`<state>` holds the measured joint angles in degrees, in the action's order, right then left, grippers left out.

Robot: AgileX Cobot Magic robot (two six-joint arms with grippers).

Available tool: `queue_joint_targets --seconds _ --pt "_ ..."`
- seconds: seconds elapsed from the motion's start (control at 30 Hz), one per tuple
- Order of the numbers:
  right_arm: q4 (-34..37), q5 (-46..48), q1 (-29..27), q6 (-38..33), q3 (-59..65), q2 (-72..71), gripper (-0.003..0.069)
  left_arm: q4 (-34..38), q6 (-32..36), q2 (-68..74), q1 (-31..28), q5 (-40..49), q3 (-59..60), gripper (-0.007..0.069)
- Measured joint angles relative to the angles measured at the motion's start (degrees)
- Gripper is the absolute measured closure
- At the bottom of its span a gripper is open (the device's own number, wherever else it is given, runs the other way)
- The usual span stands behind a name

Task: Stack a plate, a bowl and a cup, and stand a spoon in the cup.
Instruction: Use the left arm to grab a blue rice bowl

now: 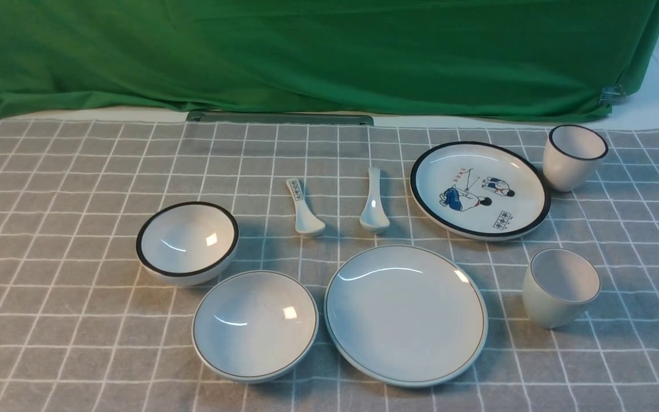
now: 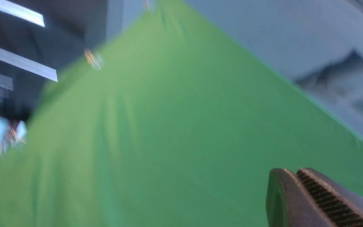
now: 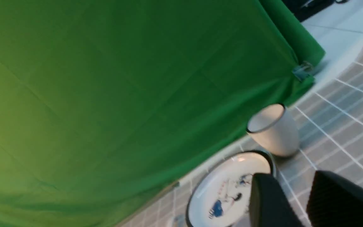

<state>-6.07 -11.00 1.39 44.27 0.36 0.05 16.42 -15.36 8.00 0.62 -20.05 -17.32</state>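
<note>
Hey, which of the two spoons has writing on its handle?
The left spoon. Dark characters mark the far end of its handle, while the plain spoon to its right has an unmarked handle.

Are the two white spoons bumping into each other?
Apart. The front view shows grey checked cloth between the plain spoon and the spoon with characters on its handle.

Checked tablecloth (image 1: 49,343), plates (image 1: 407,315), bowls (image 1: 255,326), cups (image 1: 561,289), spoons (image 1: 374,209)
</note>
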Motion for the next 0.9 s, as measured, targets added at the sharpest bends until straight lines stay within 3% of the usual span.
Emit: queue_joint_targets --seconds 0.1,0.17,0.23,0.3,0.33,0.4,0.5,0.6,0.73,0.9 --pt "0.0 -0.8 0.0 0.6 0.0 0.0 0.0423 -2.2 0.6 10.2 0.0 22.2 -13.9 0.0607" --pt "0.0 -2.6 0.4 4.2 0.0 0.0 0.0444 -3.1 6.2 22.5 0.0 41.7 -25.5 0.0607" --pt "-0.1 -2.7 1.0 6.6 -0.2 0.0 0.0466 -2.9 9.4 28.0 0.0 51.4 -29.4 0.0607" --pt "-2.6 1.4 4.3 10.2 -4.3 0.2 0.0575 0.2 18.7 41.4 0.0 65.6 -35.1 0.0607" --pt "-3.0 1.4 4.7 10.3 -4.8 0.3 0.0582 1.1 19.4 42.3 0.0 66.9 -35.5 0.0607" --pt "-7.0 10.2 10.5 7.3 -13.4 2.7 0.0624 6.2 27.5 51.1 0.3 69.7 -36.1 0.0613" --pt "-9.0 26.3 19.1 -4.3 -25.3 8.9 0.0636 8.1 30.9 59.5 3.0 69.1 -36.2 0.0621" --pt "-10.2 47.0 28.3 -13.0 -36.3 18.5 0.0638 3.7 27.8 65.6 8.4 68.3 -36.4 0.0624" --pt "-13.6 70.6 40.7 -17.3 -45.4 32.3 0.0638 -5.1 19.0 72.8 16.7 67.1 -36.7 0.0624" --pt "-16.1 75.1 51.3 -17.2 -47.5 40.8 0.0638 -10.2 9.4 78.6 19.3 66.2 -38.3 0.0608"
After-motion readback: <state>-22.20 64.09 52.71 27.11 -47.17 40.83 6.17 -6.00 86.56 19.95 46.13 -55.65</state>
